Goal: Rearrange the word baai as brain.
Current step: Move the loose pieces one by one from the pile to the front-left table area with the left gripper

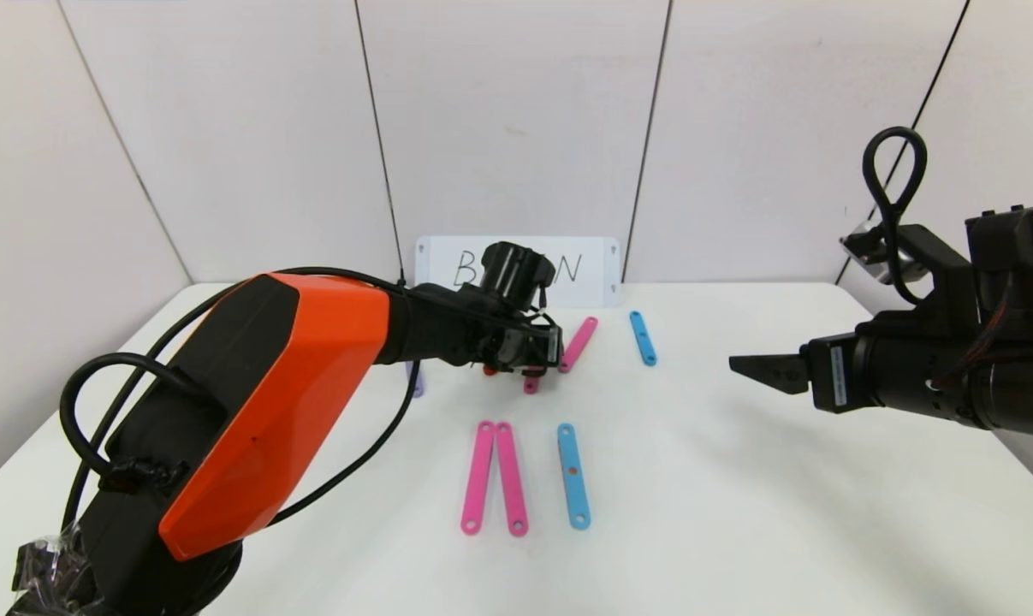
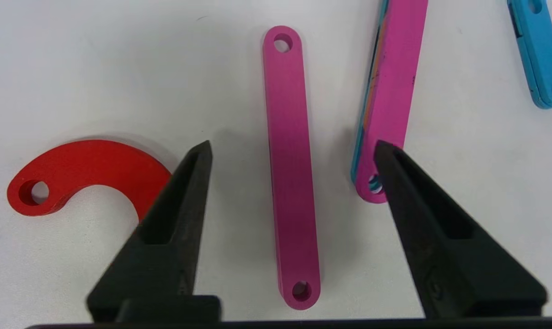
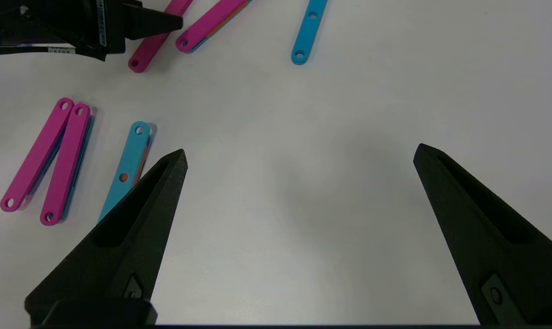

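Note:
The word's pieces lie scattered on the white table [image 1: 739,479]. My left gripper [image 2: 293,145] is open and hovers low over a pink strip [image 2: 290,169], one finger on each side, not touching it. Beside one finger lies a red half-ring [image 2: 88,167]. By the other finger lies a second pink strip [image 2: 394,91] stacked on a blue one. In the head view the left gripper [image 1: 537,355] is at the table's middle back. My right gripper [image 1: 751,366] hangs open and empty over bare table at the right.
Two pink strips [image 1: 482,477] [image 1: 512,479] and a blue strip [image 1: 573,476] lie side by side nearer the front. Another blue strip [image 1: 643,338] lies at the back, a purple strip [image 1: 415,381] behind the left arm. A white handwritten card [image 1: 584,269] leans on the wall.

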